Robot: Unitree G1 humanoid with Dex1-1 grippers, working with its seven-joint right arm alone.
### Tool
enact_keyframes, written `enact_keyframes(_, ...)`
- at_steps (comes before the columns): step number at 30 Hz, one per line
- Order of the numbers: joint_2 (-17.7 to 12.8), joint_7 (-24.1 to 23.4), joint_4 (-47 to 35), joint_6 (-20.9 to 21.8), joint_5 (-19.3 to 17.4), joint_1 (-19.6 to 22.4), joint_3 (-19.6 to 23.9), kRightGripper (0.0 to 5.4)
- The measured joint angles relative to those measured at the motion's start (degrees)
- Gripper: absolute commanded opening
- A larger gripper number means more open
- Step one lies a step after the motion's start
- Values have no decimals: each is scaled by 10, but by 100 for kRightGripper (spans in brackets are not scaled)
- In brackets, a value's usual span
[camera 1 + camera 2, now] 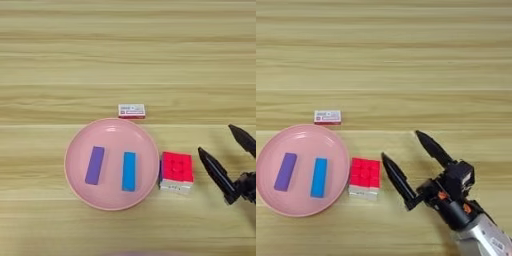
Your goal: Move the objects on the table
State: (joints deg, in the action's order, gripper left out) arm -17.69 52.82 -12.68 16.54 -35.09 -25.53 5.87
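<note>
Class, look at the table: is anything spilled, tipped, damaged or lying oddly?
Nothing stands out. The purple bar and blue bar lie flat in the pink plate; the puzzle cube and small box sit flat on the table.

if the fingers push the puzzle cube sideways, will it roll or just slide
The puzzle cube probably slides: it sits flat on the table with squared sides. It looks small and likely light, so an off-centre push may spin it. It sits close beside the pink plate, which would likely stop it.
</note>
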Motion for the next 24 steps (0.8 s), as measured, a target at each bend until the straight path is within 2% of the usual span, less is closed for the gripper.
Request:
enact_keyframes(3,-2,26,-6,0,5,-6,-18,540)
enact_keyframes(4,-2,43,3,4,29,-7,-39,540)
enact_keyframes(7,-2,52,15,8,61,-2,-64,540)
enact_keyframes(8,-1,52,27,16,90,7,-75,540)
enact_keyframes(11,-1,45,58,35,143,24,-87,540)
enact_keyframes(12,1,31,79,45,173,40,-90,540)
enact_keyframes(15,5,11,98,57,192,61,-89,540)
enact_keyframes(24,13,-12,113,69,191,76,-87,540)
